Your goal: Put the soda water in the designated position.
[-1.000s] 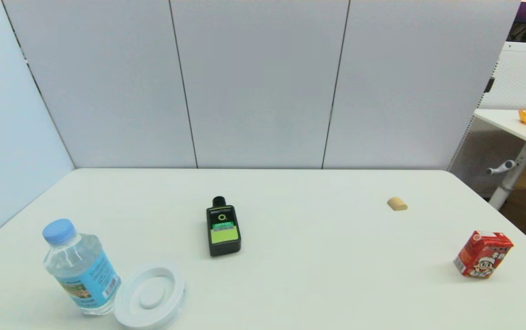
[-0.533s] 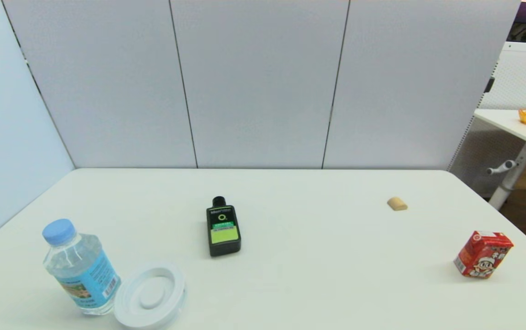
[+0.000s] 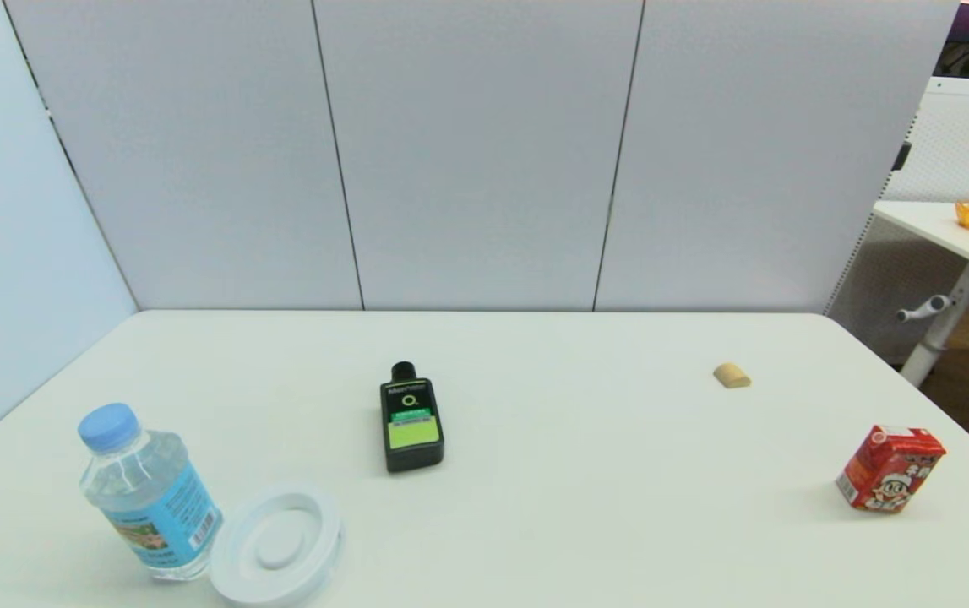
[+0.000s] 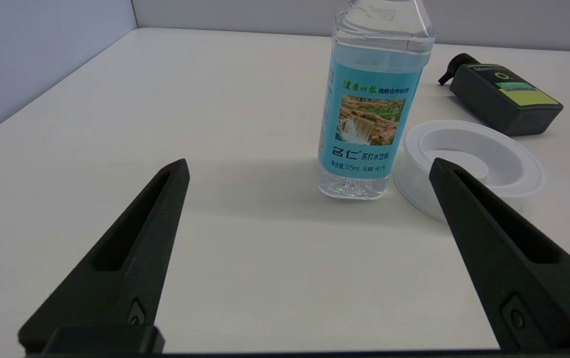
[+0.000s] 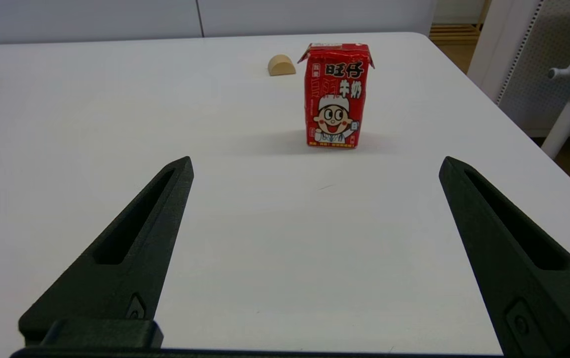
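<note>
Two grippers are seen only through their own wrist cameras; neither arm appears in the head view. The left gripper (image 4: 307,166) is held low over the white table (image 3: 585,507) near its left front part, fingers spread wide and empty, with the soda water (image 4: 371,99) standing upright a little ahead of the fingertips, apart from them. The bottle is clear plastic, filled with clear liquid, with a light blue screw cap (image 3: 109,425) and a light blue label carrying a waterfall picture and a barcode; its cap is cut off in the left wrist view. Just beside it to the right lies a white round dish (image 3: 279,542) with a raised centre; whether the two touch cannot be told. Farther back, near the table's middle, a flat black bottle (image 3: 411,420) with a green label lies on its back. To the right, a small tan block (image 3: 732,376) is seen, then a red milk carton (image 3: 890,469) standing upright. The right gripper (image 5: 314,164) is held low before that carton, fingers likewise wide and empty.
</note>
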You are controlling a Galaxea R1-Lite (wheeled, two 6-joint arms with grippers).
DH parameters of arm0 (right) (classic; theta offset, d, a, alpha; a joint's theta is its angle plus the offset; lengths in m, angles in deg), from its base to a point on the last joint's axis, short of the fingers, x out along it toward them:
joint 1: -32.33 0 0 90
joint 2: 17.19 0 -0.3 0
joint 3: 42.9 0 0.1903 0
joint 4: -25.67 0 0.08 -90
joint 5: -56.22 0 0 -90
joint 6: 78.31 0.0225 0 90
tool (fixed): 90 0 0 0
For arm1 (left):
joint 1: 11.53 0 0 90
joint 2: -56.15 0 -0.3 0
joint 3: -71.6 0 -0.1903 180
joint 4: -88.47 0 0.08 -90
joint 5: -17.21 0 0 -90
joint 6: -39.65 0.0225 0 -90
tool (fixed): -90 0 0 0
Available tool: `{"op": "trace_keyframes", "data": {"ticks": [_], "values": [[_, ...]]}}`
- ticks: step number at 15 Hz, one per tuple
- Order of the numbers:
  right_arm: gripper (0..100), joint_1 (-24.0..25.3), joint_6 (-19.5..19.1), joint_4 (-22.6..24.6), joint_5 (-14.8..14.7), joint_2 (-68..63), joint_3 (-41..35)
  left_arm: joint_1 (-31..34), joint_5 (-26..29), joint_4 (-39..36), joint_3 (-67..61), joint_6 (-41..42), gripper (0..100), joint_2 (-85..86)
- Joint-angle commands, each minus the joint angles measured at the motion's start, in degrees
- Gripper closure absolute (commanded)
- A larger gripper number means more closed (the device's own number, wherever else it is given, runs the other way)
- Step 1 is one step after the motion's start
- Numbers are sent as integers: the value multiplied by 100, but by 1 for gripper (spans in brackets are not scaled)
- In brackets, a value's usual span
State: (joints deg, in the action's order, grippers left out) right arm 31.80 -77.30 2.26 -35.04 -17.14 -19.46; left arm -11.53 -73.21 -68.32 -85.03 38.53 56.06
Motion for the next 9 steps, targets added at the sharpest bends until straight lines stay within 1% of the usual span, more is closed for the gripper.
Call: {"op": "trace_keyframes", "data": {"ticks": [1, 9], "values": [[0, 0, -5, 5, -6, -5, 1, 0, -2, -2, 0, -2, 0, 1], [0, 0, 39, -4, -6, 4, 1, 0, -2, -2, 0, -2, 0, 1]]}}
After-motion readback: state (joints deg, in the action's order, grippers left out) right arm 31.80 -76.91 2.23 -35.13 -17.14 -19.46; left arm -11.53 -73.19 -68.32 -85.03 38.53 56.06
